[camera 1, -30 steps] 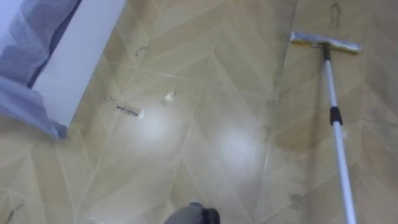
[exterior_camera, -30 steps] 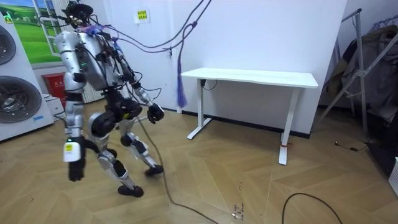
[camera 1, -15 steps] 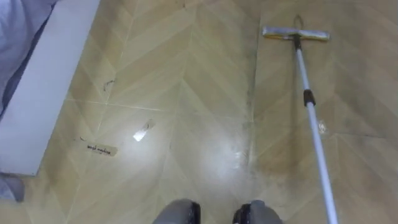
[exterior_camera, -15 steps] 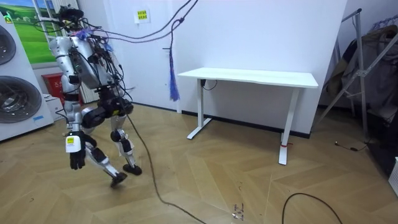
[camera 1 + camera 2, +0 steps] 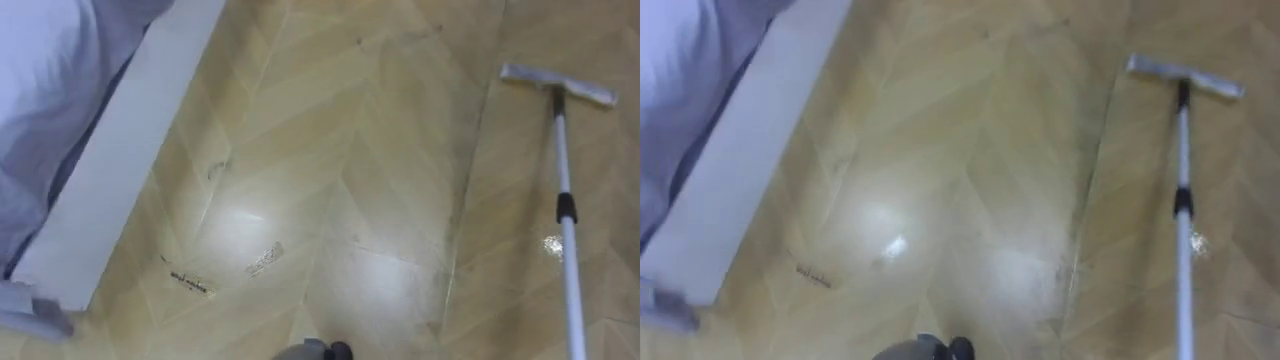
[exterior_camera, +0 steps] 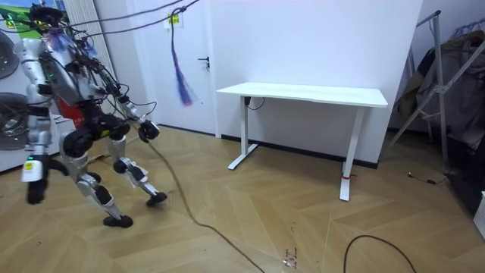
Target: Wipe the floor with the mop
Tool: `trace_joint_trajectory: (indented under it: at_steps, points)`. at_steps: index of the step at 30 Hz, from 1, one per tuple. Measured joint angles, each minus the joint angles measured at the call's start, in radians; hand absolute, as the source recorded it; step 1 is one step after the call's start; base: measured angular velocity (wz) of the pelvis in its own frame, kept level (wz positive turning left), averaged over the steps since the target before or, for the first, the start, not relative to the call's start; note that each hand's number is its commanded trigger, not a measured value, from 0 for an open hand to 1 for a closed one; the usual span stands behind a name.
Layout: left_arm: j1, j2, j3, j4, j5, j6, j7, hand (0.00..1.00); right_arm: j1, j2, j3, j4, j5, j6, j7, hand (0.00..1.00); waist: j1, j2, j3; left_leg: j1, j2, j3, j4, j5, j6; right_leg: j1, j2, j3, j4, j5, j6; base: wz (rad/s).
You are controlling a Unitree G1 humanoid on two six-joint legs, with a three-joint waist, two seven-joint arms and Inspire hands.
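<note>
A flat mop [image 5: 566, 215], white-poled with a grey rectangular head, is held by the robot, its head on the pale herringbone wooden floor [image 5: 350, 150], well apart from a white board [image 5: 120, 180]. The robot stands mid-step, well apart from a white table [image 6: 303, 94]. Its left hand [image 6: 34, 188] hangs low and its right hand [image 6: 148, 130] is on the mop pole. I cannot tell the left hand's state.

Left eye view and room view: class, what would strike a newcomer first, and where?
The mop is held on the wooden floor at the eye view's right, its flat head at the upper right, its pole running to the bottom edge. In the room view the robot is mid-stride at the left, and a white desk stands against the wall at the centre.
</note>
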Motion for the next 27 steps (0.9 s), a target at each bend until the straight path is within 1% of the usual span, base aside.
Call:
trace_joint_trajectory:
  at_steps: [1,2,3,4,5,6,7,8,9,10,11,12,13,14,15,16,17,18,19,20,21,22,23,24,25,26,27]
  points:
    - [-0.003,-0.003,0.001,-0.001,0.002,-0.001,0.005,0.00,-0.002,0.025,0.007,-0.004,-0.010,0.004,-0.010,1.00,-0.012,0.001,0.0007,0.028,-0.010,-0.040,-0.025,-0.004,-0.007,-0.024,0.009,-0.023,-0.112,0.003,-0.006,-0.54]
    - [-0.003,-0.010,0.001,0.000,0.002,0.001,0.009,0.00,-0.006,0.040,0.011,-0.004,-0.017,0.006,-0.006,1.00,-0.026,0.002,0.0047,0.061,-0.016,-0.067,-0.042,-0.014,-0.014,-0.023,0.020,-0.035,-0.253,0.014,-0.024,-0.45]
    - [-0.003,-0.013,0.001,0.000,0.002,0.002,0.009,0.00,-0.007,0.046,0.011,-0.004,-0.022,0.009,-0.007,1.00,-0.027,0.003,0.0049,0.076,-0.020,-0.085,-0.043,-0.024,-0.018,-0.020,0.025,-0.036,-0.320,0.026,-0.034,-0.32]
    - [-0.002,-0.017,0.003,0.001,0.001,0.011,0.010,0.00,-0.021,0.053,0.010,-0.003,-0.032,0.022,-0.007,1.00,-0.029,-0.004,0.0060,0.098,-0.035,-0.116,-0.027,-0.052,-0.025,-0.016,0.024,-0.038,-0.380,0.059,-0.050,-0.11]
    - [-0.003,-0.020,0.004,0.004,-0.002,0.023,0.010,0.00,-0.033,0.053,0.005,0.005,-0.042,0.030,-0.008,1.00,-0.032,-0.011,0.0078,0.102,-0.039,-0.128,0.024,-0.089,-0.045,0.000,0.005,-0.069,-0.344,0.071,-0.067,0.04]
    - [-0.003,-0.020,0.003,0.003,-0.006,0.024,0.010,0.00,-0.044,0.051,0.003,0.010,-0.045,0.032,-0.008,1.00,-0.032,-0.014,0.0092,0.098,-0.039,-0.120,0.062,-0.098,-0.060,0.006,-0.016,-0.093,-0.320,0.070,-0.073,0.25]
    - [-0.003,-0.019,0.001,0.007,-0.024,0.026,0.012,0.00,-0.084,0.039,-0.009,0.033,-0.050,0.047,-0.009,1.00,-0.027,-0.018,0.0113,0.070,-0.025,-0.087,0.182,-0.102,-0.078,0.014,-0.041,-0.132,-0.261,0.033,-0.091,0.28]
    - [-0.002,-0.016,-0.006,0.009,-0.049,0.029,0.026,0.00,-0.141,0.020,-0.014,0.050,-0.052,0.054,-0.004,1.00,-0.020,-0.025,0.0118,0.015,0.000,-0.052,0.326,-0.068,-0.125,0.018,-0.041,-0.141,-0.210,-0.008,-0.108,0.22]
    - [-0.001,-0.011,-0.015,0.009,-0.062,0.032,0.032,0.00,-0.172,0.010,-0.014,0.051,-0.053,0.059,0.000,1.00,-0.015,-0.034,0.0110,-0.015,0.014,-0.036,0.392,-0.039,-0.146,0.016,-0.042,-0.144,-0.185,-0.028,-0.109,0.22]
    - [0.001,0.004,-0.042,0.008,-0.107,0.038,0.048,0.00,-0.247,-0.009,-0.013,0.051,-0.053,0.064,0.008,1.00,-0.010,-0.061,0.0140,-0.074,0.029,-0.009,0.512,0.046,-0.157,0.014,-0.048,-0.146,-0.141,-0.067,-0.111,0.16]
    - [0.002,0.020,-0.073,0.008,-0.144,0.039,0.055,0.00,-0.320,-0.030,-0.010,0.047,-0.047,0.061,0.021,1.00,0.005,-0.089,0.0135,-0.127,0.039,-0.004,0.602,0.137,-0.160,0.014,-0.047,-0.147,-0.113,-0.092,-0.119,0.11]
    - [0.006,0.025,-0.086,0.008,-0.149,0.036,0.054,0.00,-0.354,-0.037,-0.004,0.041,-0.042,0.054,0.027,1.00,0.018,-0.099,0.0137,-0.152,0.044,-0.002,0.637,0.164,-0.163,0.016,-0.042,-0.147,-0.109,-0.102,-0.123,-0.04]
    - [0.010,0.030,-0.096,0.007,-0.149,0.034,0.051,0.00,-0.419,-0.050,0.006,0.028,-0.028,0.030,0.031,1.00,0.039,-0.117,0.0192,-0.203,0.061,-0.008,0.667,0.159,-0.156,0.024,-0.022,-0.146,-0.109,-0.114,-0.129,-0.18]
    - [0.015,0.031,-0.096,0.007,-0.143,0.036,0.043,0.00,-0.472,-0.067,0.010,0.005,-0.010,0.014,0.045,1.00,0.057,-0.129,0.0264,-0.247,0.075,-0.008,0.641,0.140,-0.133,0.036,-0.014,-0.146,-0.113,-0.120,-0.135,-0.17]
    - [0.019,0.031,-0.094,0.008,-0.141,0.036,0.035,0.00,-0.497,-0.070,0.009,-0.007,-0.002,0.011,0.056,1.00,0.066,-0.140,0.0330,-0.263,0.078,-0.008,0.608,0.125,-0.128,0.045,-0.011,-0.146,-0.117,-0.125,-0.134,-0.05]
    - [0.035,0.030,-0.094,0.008,-0.138,0.035,0.011,0.00,-0.531,-0.074,0.003,-0.018,0.018,0.009,0.073,1.00,0.073,-0.149,0.0346,-0.280,0.084,-0.009,0.483,0.094,-0.127,0.076,-0.008,-0.146,-0.141,-0.134,-0.124,0.15]
    - [0.051,0.029,-0.094,0.009,-0.138,0.035,-0.019,0.00,-0.531,-0.076,-0.014,-0.041,0.031,0.015,0.082,1.00,0.082,-0.148,0.0337,-0.275,0.094,-0.005,0.309,0.091,-0.131,0.118,-0.004,-0.147,-0.175,-0.142,-0.109,0.20]
    - [0.057,0.029,-0.092,0.008,-0.138,0.034,-0.035,0.00,-0.529,-0.076,-0.021,-0.040,0.033,0.020,0.082,1.00,0.086,-0.144,0.0322,-0.267,0.099,-0.007,0.224,0.099,-0.132,0.139,-0.002,-0.148,-0.191,-0.147,-0.101,0.22]
    - [0.065,0.033,-0.086,0.010,-0.134,0.037,-0.064,0.00,-0.509,-0.075,-0.022,-0.039,0.047,0.027,0.088,1.00,0.087,-0.141,0.0302,-0.257,0.098,0.006,0.134,0.130,-0.094,0.177,-0.011,-0.145,-0.207,-0.166,-0.080,0.41]
    - [0.067,0.033,-0.086,0.028,-0.117,0.035,-0.085,0.00,-0.458,-0.079,-0.022,-0.038,0.068,0.021,0.099,1.00,0.081,-0.142,0.0274,-0.235,0.078,0.032,0.129,0.116,-0.055,0.201,-0.035,-0.135,-0.202,-0.185,-0.054,0.51]
    - [0.063,0.031,-0.088,0.033,-0.114,0.033,-0.094,0.00,-0.430,-0.083,-0.022,-0.036,0.080,0.017,0.101,1.00,0.080,-0.138,0.0283,-0.222,0.068,0.043,0.128,0.104,-0.036,0.207,-0.044,-0.125,-0.196,-0.187,-0.051,0.52]
    - [0.060,0.029,-0.088,0.034,-0.097,0.031,-0.114,0.00,-0.376,-0.085,-0.014,-0.030,0.096,0.012,0.106,1.00,0.080,-0.133,0.0245,-0.198,0.051,0.062,0.127,0.081,-0.013,0.217,-0.062,-0.114,-0.172,-0.180,-0.030,0.29]
    - [0.047,0.026,-0.087,0.037,-0.079,0.031,-0.129,0.00,-0.321,-0.087,-0.008,-0.017,0.096,0.002,0.113,1.00,0.077,-0.123,0.0191,-0.179,0.032,0.073,0.128,0.059,0.003,0.216,-0.077,-0.102,-0.133,-0.164,-0.001,0.20]
    - [0.040,0.025,-0.086,0.040,-0.076,0.033,-0.132,0.00,-0.294,-0.089,-0.001,-0.009,0.094,-0.002,0.113,1.00,0.073,-0.118,0.0156,-0.169,0.019,0.075,0.127,0.049,0.011,0.209,-0.086,-0.088,-0.106,-0.148,0.013,0.20]
    - [0.031,0.023,-0.085,0.038,-0.074,0.028,-0.133,0.00,-0.244,-0.091,0.004,0.001,0.064,-0.003,0.109,1.00,0.063,-0.102,0.0073,-0.151,0.003,0.074,0.125,0.031,0.022,0.195,-0.091,-0.062,-0.051,-0.109,0.019,0.18]
    - [0.019,0.020,-0.085,0.039,-0.076,0.021,-0.132,0.00,-0.200,-0.091,0.006,0.014,0.036,-0.002,0.093,1.00,0.049,-0.082,0.0040,-0.125,-0.012,0.064,0.122,0.014,0.029,0.177,-0.091,-0.036,0.016,-0.050,0.024,0.16]
    - [0.011,0.018,-0.085,0.041,-0.074,0.018,-0.130,0.00,-0.178,-0.089,0.007,0.018,0.027,-0.002,0.083,1.00,0.040,-0.072,0.0040,-0.110,-0.014,0.060,0.120,0.005,0.034,0.167,-0.088,-0.025,0.048,-0.028,0.024,0.04]
